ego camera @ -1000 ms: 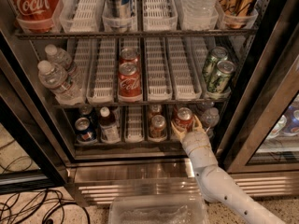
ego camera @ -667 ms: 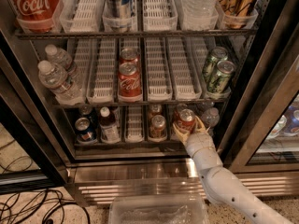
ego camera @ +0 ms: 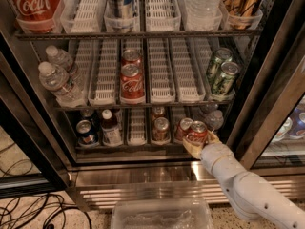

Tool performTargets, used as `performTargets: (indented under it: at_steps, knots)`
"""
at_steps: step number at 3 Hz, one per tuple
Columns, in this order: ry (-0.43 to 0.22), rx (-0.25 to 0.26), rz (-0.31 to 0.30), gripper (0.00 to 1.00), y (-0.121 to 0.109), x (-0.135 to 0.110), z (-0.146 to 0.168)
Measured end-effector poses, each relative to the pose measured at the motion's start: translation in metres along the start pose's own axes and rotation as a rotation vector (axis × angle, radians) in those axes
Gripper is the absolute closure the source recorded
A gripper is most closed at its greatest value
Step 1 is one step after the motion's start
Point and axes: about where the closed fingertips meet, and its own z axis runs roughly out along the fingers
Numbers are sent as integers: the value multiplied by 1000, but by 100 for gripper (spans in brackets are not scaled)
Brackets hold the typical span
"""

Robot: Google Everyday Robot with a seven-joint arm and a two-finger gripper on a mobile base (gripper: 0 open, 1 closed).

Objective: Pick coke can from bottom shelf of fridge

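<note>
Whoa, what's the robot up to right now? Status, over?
Gripper at bottom shelf front, shut on coke can. Second red can close beside it. Nothing seen blocking the way out.

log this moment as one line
phase: grasp | gripper: bottom shelf, right front | fingers: around coke can | coke can: upright, at shelf front

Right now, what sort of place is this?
Likely a break room or small shop: a commercial drinks fridge with lanes of soda cans and water bottles. The robot's gripper is at the bottom shelf, fingers closed around the coke can.
</note>
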Motion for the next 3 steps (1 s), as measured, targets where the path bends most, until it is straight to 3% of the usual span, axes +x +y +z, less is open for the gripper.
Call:
performTargets:
  at_steps: [2,3]
  knots:
    - [112,-173,75,100,-14,-6,-19]
    - [124,-294,80,100,-6,-13,-22]
